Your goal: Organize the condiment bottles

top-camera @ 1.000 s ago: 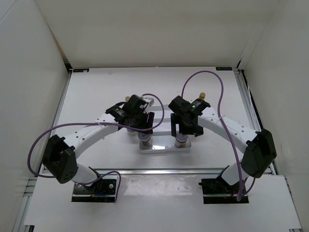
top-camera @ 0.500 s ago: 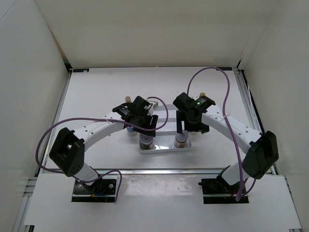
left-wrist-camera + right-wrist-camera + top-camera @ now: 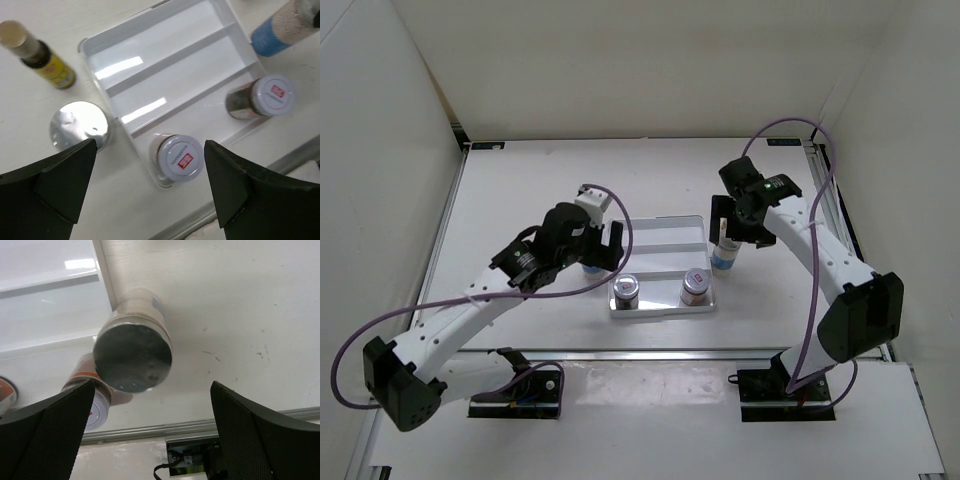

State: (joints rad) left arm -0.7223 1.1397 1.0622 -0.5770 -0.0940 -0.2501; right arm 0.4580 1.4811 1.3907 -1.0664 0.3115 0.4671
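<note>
Condiment bottles (image 3: 696, 285) are spread out: two dark jars (image 3: 625, 290) stand in the tray's (image 3: 665, 232) nearest compartment. One silver-topped cylinder (image 3: 79, 125) stands on the desk (image 3: 520, 180) just left of the tray, and a blue-labelled cylinder (image 3: 132, 357) just right. The left gripper (image 3: 590, 252) and right gripper (image 3: 735, 222) both gape wide, empty.

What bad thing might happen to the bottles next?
The open right claw hangs over a silver-topped bottle close beside the tray rim; a finger might hit the rim and tip the bottle. The open left claw is near a second silver-topped bottle and a dark jar; it might bump the jar.
</note>
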